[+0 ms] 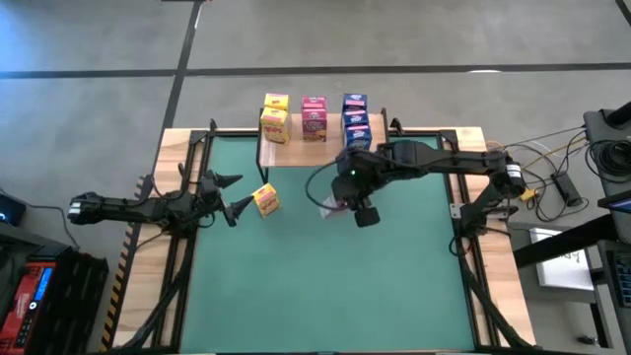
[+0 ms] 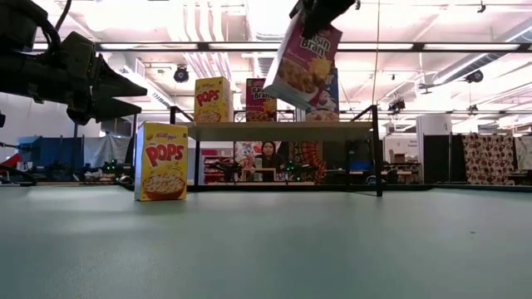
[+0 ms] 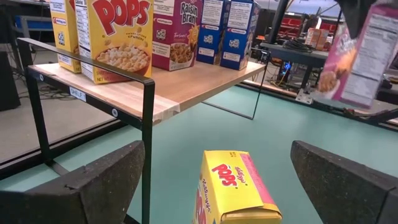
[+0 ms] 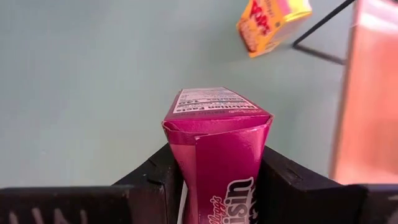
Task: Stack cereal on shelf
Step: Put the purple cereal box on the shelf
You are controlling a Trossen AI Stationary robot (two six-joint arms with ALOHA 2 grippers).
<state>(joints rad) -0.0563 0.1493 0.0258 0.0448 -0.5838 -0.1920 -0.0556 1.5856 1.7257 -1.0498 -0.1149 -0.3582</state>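
Observation:
A yellow Pops cereal box (image 1: 266, 200) (image 2: 162, 162) stands upright on the green mat, near the shelf's left end. My left gripper (image 1: 235, 195) (image 3: 217, 165) is open just left of it, above the mat, with the box (image 3: 236, 186) ahead between the fingertips and untouched. My right gripper (image 1: 347, 202) (image 4: 217, 180) is shut on a pink Raisin Bran box (image 2: 303, 62), held high in front of the shelf. The wooden shelf (image 1: 296, 138) (image 2: 283, 130) at the far edge carries two yellow, one pink and two blue boxes. My right gripper pinches the pink box (image 4: 217, 143) between its two fingers, one finger (image 4: 155, 180) on each opposite side. It comes from above onto the box's upper end (image 2: 309, 21). The box is lifted clear, hanging tilted below the fingers above shelf height.
The shelf's thin black legs (image 3: 147, 143) stand close to my left gripper and the yellow box. Bare board shows at the shelf's near edge (image 3: 205, 81). Open green mat (image 1: 325, 286) lies toward the near edge. A person (image 2: 268, 158) sits in the room beyond the table.

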